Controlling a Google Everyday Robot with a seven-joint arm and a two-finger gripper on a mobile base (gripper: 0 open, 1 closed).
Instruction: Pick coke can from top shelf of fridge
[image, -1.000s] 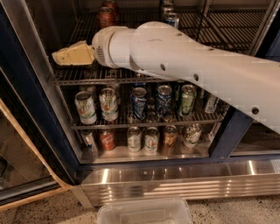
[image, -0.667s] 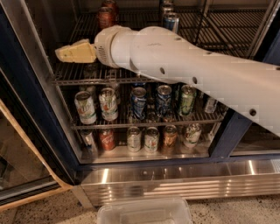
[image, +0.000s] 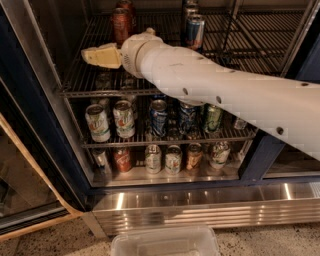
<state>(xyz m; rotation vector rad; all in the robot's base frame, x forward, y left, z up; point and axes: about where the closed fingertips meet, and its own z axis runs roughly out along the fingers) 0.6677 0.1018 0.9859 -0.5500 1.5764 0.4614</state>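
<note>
As the cream gripper (image: 101, 55), its grip impossible to tell, hovers mid-approach over the grey wire top shelf (image: 250, 35) of the blue-framed fridge (image: 254, 159), the red aluminium coke can (image: 121, 25) at one o'clock awaits a forward reach.

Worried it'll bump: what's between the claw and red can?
Only bare grey wire shelf, in the camera view; cream claw is front-left of the red aluminium can.

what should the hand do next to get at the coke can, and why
Probably turn the hand toward the back and ease it deeper along the top shelf, aiming at the coke can. The hand hovers above the front left of that shelf and points left, while the red can stands farther back and slightly to the right, so the two are not yet lined up or touching.
</note>
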